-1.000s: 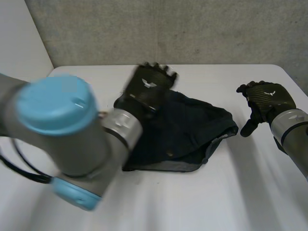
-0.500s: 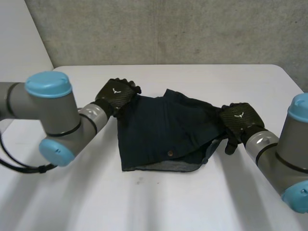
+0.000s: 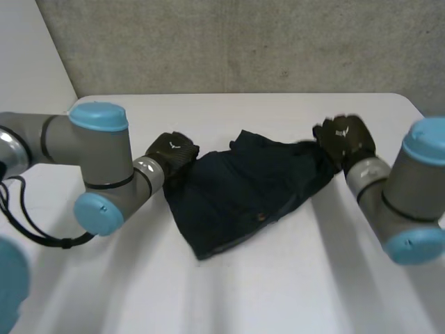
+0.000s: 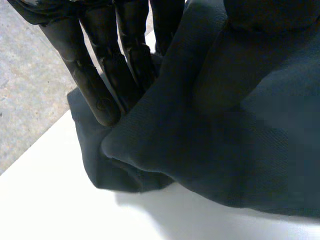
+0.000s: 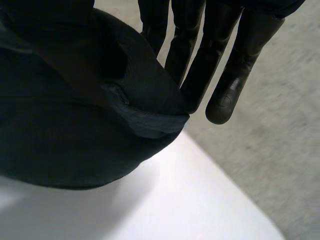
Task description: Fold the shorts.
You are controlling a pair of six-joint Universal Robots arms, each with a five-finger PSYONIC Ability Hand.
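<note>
So here's what I've got on my feeds right now: the white table takes up most of the head view, with a grey concrete wall behind it. The dark navy shorts are spread between the two hands, roughly mid-table, sitting a bit skewed so the side at the right hand is farther from me than the side at the left hand. The left arm and the right arm both reach in toward the cloth from their own sides. The left hand is at the edge of the shorts on its side, and the right hand is on the far corner on its side. From the left wrist cam, the fingers are pretty much straight and pressed against the back of a bunched-up fold, with the cloth pulled up over the thumb side, so I read that as a pinch on the fabric, not a wide-open hand. The fold hangs just off the tabletop below the fingertips. The right wrist cam tells the same story: straight fingers behind a rolled hem, with the cloth trapped against the thumb side and the corner of the shorts bulging out under the palm, over the table edge area. The smallest thing I can make out is a little button on the near part of the shorts, about midway between the hands.
</note>
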